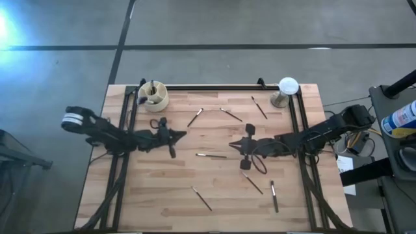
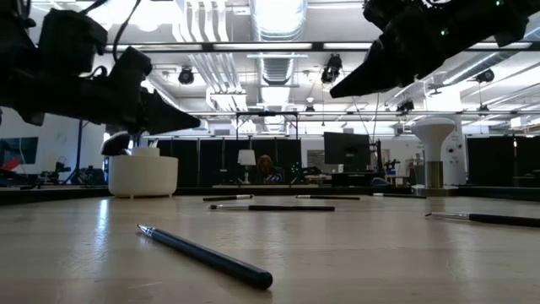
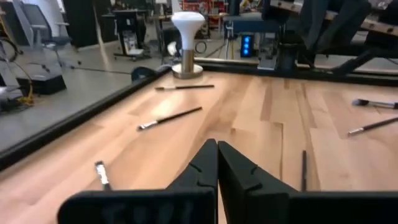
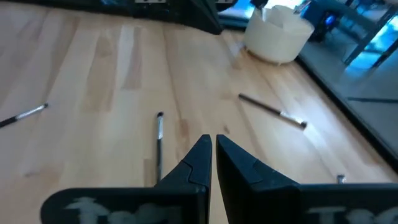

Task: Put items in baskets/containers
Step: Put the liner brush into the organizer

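Both claws are pressed together and hold nothing: the left claw [image 3: 217, 163] hangs above the tabletop [image 1: 214, 188] near the cream cup [image 1: 154, 96], and the right claw [image 4: 212, 157] hangs over the middle. Brushes lie scattered flat; 1 brush [image 1: 211, 155] lies between the 2 claws. Only the low view shows the claws clear of the wood and a dark brush [image 2: 205, 255] up close. Seen from above, both arms reach inward from the tabletop's sides.
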### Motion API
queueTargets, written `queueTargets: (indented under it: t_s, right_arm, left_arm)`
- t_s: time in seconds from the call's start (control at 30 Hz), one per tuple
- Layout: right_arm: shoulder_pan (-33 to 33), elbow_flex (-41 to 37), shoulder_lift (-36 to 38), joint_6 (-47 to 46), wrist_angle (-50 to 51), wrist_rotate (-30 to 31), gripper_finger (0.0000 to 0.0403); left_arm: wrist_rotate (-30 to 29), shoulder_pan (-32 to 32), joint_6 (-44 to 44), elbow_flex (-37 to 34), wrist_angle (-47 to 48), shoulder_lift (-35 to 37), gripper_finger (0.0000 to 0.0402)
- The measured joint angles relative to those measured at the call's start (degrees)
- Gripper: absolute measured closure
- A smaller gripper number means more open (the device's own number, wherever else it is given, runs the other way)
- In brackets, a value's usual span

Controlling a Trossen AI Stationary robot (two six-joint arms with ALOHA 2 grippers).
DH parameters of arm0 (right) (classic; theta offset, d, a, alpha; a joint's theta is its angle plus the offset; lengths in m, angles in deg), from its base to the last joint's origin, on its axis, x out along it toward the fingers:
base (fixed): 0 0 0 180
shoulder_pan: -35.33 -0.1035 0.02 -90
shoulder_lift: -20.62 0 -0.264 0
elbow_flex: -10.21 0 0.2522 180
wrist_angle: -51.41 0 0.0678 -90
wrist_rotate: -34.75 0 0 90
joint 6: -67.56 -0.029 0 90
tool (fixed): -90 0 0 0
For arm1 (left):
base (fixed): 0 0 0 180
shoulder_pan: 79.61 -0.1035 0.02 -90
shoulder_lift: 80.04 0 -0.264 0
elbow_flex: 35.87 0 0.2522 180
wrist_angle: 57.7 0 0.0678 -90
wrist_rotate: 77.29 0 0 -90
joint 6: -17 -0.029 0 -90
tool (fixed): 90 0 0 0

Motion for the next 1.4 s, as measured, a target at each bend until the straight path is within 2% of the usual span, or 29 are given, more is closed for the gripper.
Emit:
queueTargets:
  t_s: [0.27, 0.5, 0.6, 0.77, 0.9, 1.17, 1.4]
  right_arm:
    - [-3.15, 6.93, 0.64, -8.01, 18.45, 0.31, 0.0378]
    - [-6.31, 10.75, -0.7, -12.82, 27.12, 0.36, 0.0324]
    - [-7.69, 11.91, -0.7, -19.52, 33.93, -0.09, 0.03]
    - [-9.87, 12.4, -0.7, -38.91, 44.91, -2.06, 0.0278]
    - [-12.54, 11.07, -0.79, -47.9, 45.41, -5.85, 0.0272]
    - [-18.82, 10.14, -0.87, -57.0, 45.32, -3.27, 0.027]
    - [-19.27, 10.97, -8.51, -58.81, 44.0, -3.84, 0.027]
  left_arm:
    - [-0.36, 2.35, -2.85, 4.93, -4.53, -11.09, 0.0399]
    - [-0.44, 3.1, -2.41, 6.92, -4.51, -16.28, 0.04]
    - [-0.6, 3.08, -1.24, 7.52, -4.38, -17.21, 0.04]
    - [-0.56, 3.1, 0.62, 9.23, -4.55, -17.46, 0.04]
    - [-0.58, 3.1, 1.78, 10.25, -3.9, -17.57, 0.04]
    - [-0.56, 3.1, 5.05, 11.42, -2.95, -17.57, 0.04]
    - [-0.56, 3.08, 5.11, 11.5, -2.23, -17.6, 0.04]
